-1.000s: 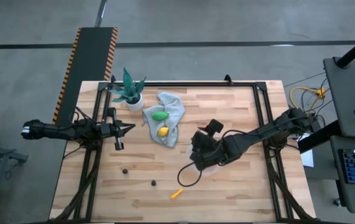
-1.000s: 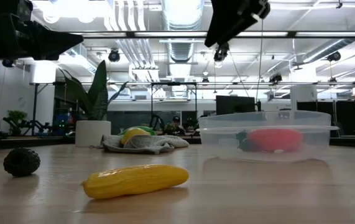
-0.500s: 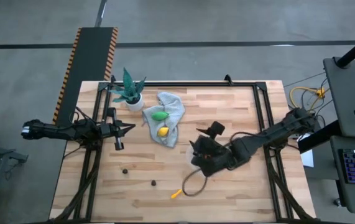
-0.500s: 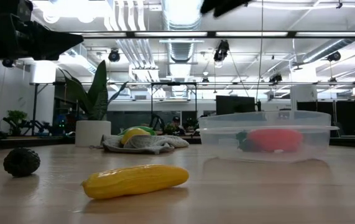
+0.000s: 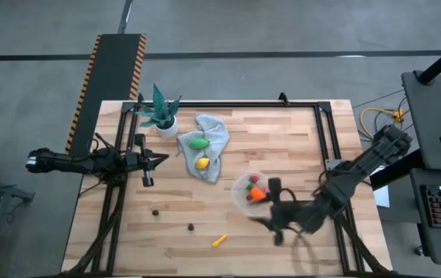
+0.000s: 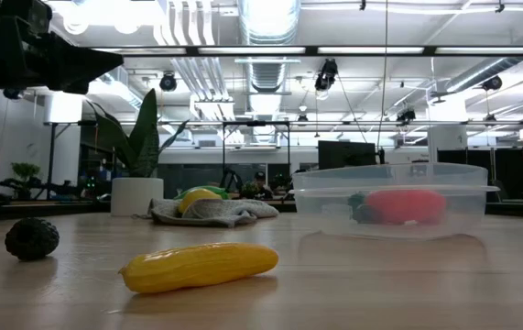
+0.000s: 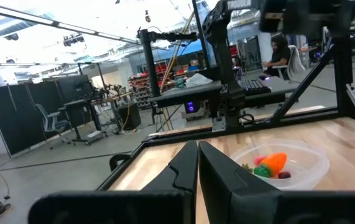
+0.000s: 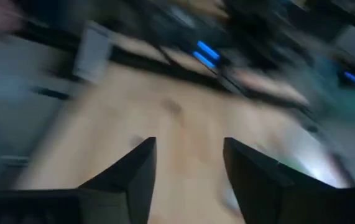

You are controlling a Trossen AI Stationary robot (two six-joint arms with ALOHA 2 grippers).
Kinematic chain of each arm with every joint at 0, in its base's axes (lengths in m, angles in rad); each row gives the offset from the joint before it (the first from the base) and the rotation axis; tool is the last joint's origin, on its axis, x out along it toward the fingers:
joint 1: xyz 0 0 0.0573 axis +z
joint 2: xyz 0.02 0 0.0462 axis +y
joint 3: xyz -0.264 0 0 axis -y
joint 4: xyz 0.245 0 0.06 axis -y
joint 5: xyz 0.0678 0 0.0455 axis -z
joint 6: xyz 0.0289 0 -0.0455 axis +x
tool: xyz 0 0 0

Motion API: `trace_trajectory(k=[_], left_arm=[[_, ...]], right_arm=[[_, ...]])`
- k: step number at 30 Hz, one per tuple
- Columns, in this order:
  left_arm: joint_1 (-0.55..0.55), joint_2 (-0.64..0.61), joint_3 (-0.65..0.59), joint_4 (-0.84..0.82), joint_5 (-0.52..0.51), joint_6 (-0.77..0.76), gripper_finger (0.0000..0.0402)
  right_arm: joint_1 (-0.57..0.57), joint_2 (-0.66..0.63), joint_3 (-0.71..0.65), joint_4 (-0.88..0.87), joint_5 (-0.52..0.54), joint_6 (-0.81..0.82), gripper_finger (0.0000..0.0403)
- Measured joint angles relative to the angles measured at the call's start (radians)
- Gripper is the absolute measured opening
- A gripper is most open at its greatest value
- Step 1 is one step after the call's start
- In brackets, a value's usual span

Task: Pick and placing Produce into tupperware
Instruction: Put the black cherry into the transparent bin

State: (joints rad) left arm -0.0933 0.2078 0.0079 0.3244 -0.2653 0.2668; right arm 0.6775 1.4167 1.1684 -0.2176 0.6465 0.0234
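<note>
Right gripper (image 5: 280, 225): jaws parted, empty, high over the desk (image 5: 282, 139). Just beyond them, the tupperware (image 5: 249, 191) holds an orange carrot (image 5: 258, 193). Farther off lies a yellow-orange sliver (image 5: 218, 240), likely the next target. Left gripper (image 5: 147, 161): jaws together, parked.

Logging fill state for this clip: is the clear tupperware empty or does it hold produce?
Not empty. The tupperware holds an orange carrot, a green piece and a dark berry.
</note>
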Motion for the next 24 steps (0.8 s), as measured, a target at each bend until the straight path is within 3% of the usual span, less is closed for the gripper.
trace_trajectory(k=[3,7,9,14,18,24], left_arm=[[0.000,0.001,0.000,0.001,0.000,0.000,0.0000],[0.000,0.002,0.000,0.001,0.000,0.000,0.0000],[0.000,0.004,0.000,0.001,0.000,0.000,0.0000],[0.000,0.018,0.000,0.002,0.000,-0.003,0.0000],[0.000,0.032,0.000,0.000,-0.001,-0.025,0.0000],[0.000,0.033,0.000,0.001,-0.002,0.004,0.0000]], right_arm=[[-0.032,-0.111,-0.143,0.239,-0.227,-0.160,0.0152],[-0.112,-0.288,-0.348,0.369,-0.253,-0.244,0.0110],[-0.180,-0.371,-0.457,0.450,-0.308,-0.271,0.0085],[-0.434,-0.525,-0.674,0.637,-0.603,-0.249,0.0018],[-0.570,-0.643,-0.762,0.624,-0.607,-0.278,0.0010],[-0.585,-0.891,-0.846,0.519,-0.597,-0.294,0.0008]])
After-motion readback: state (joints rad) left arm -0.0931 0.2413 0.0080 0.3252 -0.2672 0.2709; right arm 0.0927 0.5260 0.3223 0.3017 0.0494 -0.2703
